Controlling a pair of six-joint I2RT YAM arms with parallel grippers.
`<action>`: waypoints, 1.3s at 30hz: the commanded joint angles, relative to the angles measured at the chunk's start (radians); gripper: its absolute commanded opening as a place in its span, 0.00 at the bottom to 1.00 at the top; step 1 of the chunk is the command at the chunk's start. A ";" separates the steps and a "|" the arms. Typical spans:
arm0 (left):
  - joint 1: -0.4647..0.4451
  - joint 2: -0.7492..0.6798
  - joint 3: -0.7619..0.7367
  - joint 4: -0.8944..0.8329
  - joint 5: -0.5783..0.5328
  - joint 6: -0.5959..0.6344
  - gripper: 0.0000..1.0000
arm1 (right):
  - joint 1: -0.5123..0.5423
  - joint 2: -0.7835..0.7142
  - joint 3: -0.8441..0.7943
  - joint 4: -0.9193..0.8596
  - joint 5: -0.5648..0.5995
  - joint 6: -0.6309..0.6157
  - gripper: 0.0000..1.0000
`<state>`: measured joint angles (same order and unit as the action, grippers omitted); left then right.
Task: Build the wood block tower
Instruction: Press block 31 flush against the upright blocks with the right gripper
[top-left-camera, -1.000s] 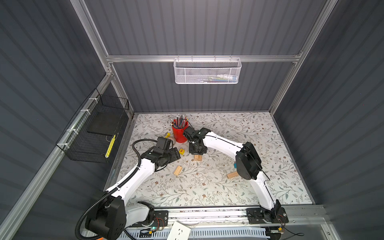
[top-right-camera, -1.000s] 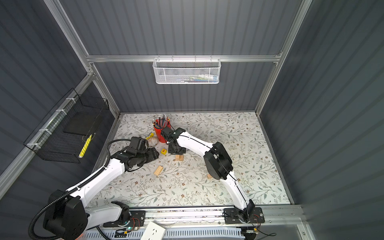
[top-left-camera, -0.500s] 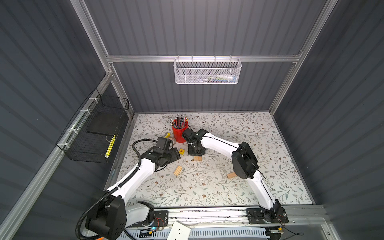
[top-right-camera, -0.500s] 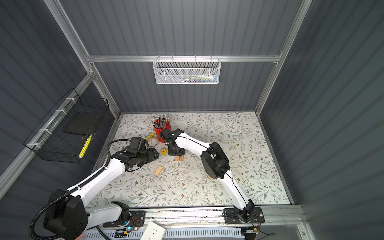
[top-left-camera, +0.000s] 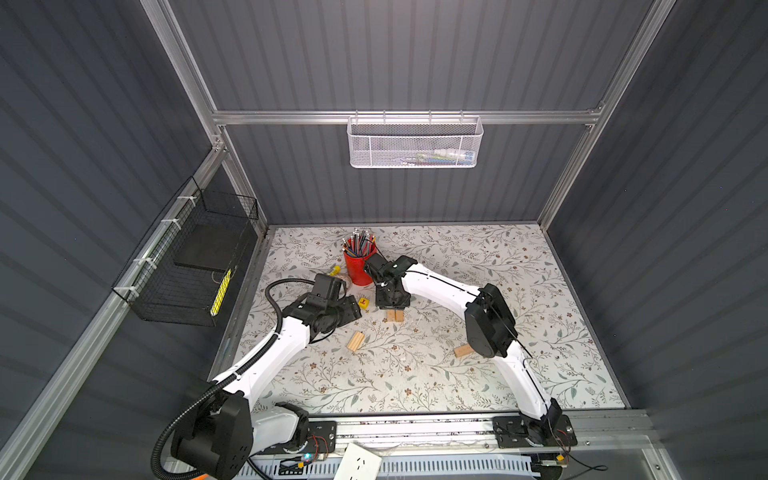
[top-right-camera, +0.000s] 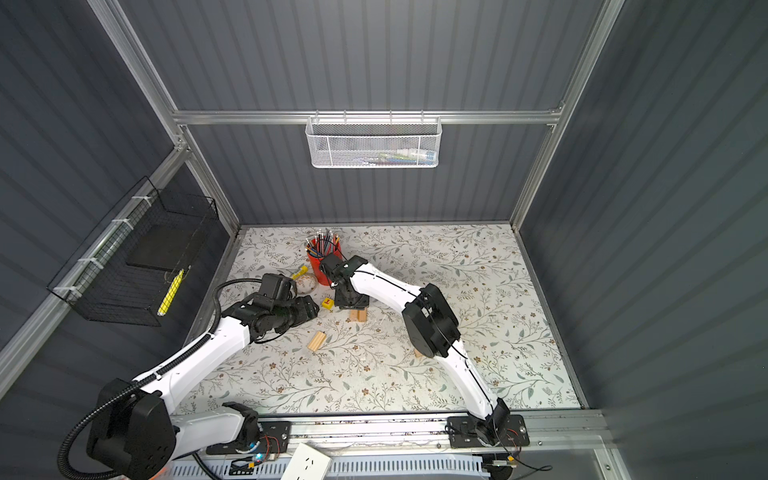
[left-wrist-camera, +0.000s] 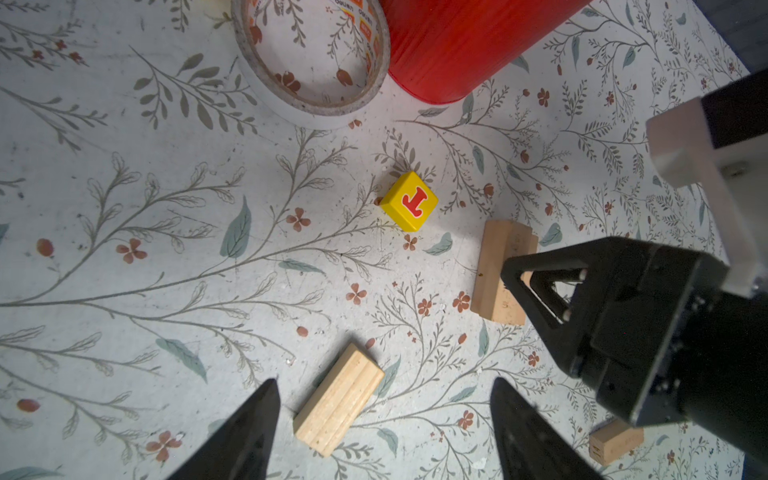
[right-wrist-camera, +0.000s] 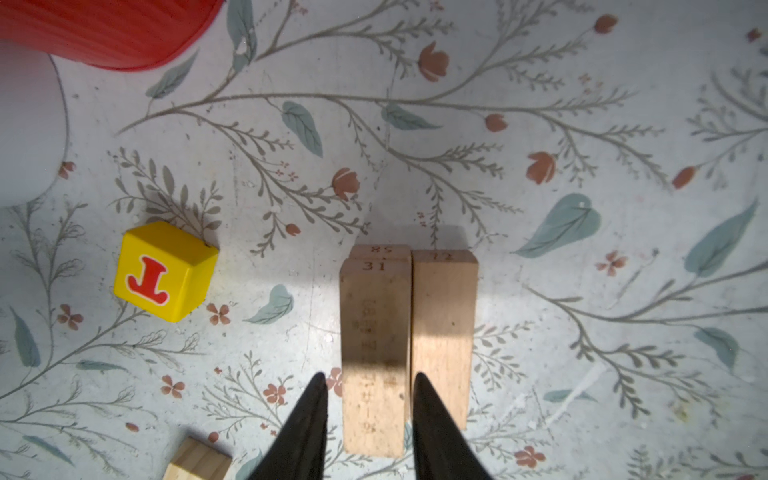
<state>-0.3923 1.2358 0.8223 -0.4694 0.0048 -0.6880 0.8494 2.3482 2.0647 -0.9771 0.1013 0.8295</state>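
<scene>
Soft overhead light — faint shadows, sharp.

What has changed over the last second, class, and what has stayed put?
The right gripper has eased open, letting go of the top plank on the stack; its elbow swung slightly left. The left gripper, open, the yellow block, the loose planks and the cup stayed put.
</scene>
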 joint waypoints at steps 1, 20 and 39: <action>0.006 0.006 -0.002 -0.005 0.025 0.009 0.79 | -0.004 -0.024 -0.009 -0.026 0.002 -0.010 0.38; 0.005 0.025 -0.007 0.014 0.046 0.007 0.74 | 0.017 -0.045 -0.087 0.024 -0.022 -0.032 0.43; 0.006 0.029 -0.011 0.008 0.035 0.014 0.74 | 0.010 -0.002 -0.043 0.012 -0.002 -0.050 0.32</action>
<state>-0.3923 1.2728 0.8223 -0.4473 0.0521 -0.6880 0.8623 2.3314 1.9961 -0.9394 0.0788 0.7914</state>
